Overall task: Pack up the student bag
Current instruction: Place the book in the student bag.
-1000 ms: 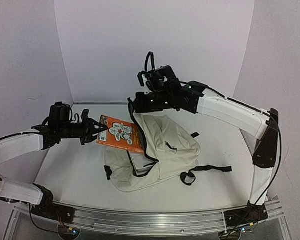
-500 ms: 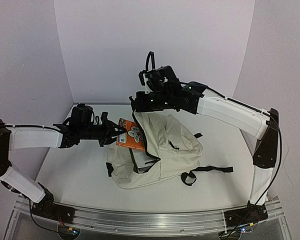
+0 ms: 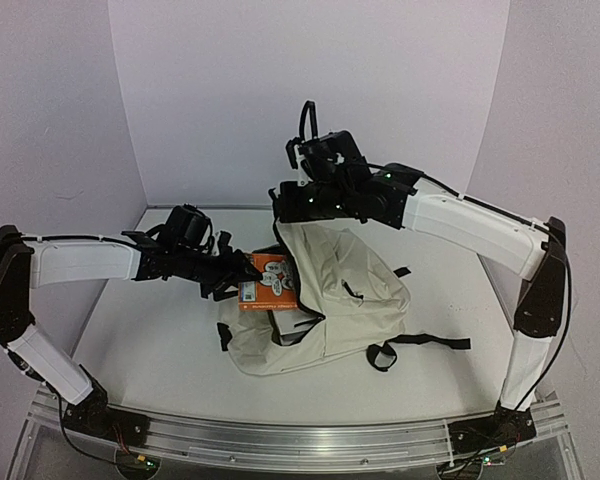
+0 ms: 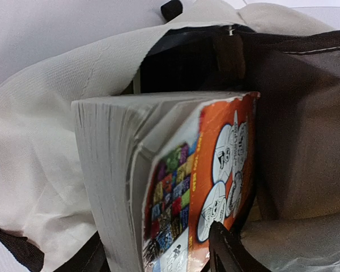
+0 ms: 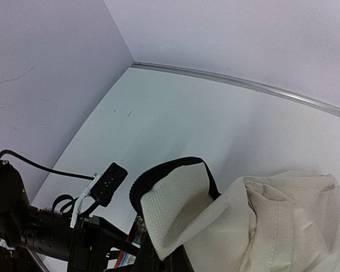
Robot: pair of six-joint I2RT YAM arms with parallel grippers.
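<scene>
Left gripper (image 3: 232, 282): astride the book (image 4: 181, 187); clamped or slackened, cannot tell.
Right gripper (image 3: 284, 206): pinched tight on the bag (image 3: 355, 315) rim, lifting its mouth.
Bag: centre frame.
Change: book went from left of bag into its mouth; nearly packed.

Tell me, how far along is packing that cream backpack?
Done: the cream fabric backpack lies open, its top edge held up by the shut right gripper. In hand: the thick orange-covered paperback book sits partly inside the mouth, the left gripper at its outer end. Left: the book probably needs pushing fully in, then likely zipping shut.
</scene>
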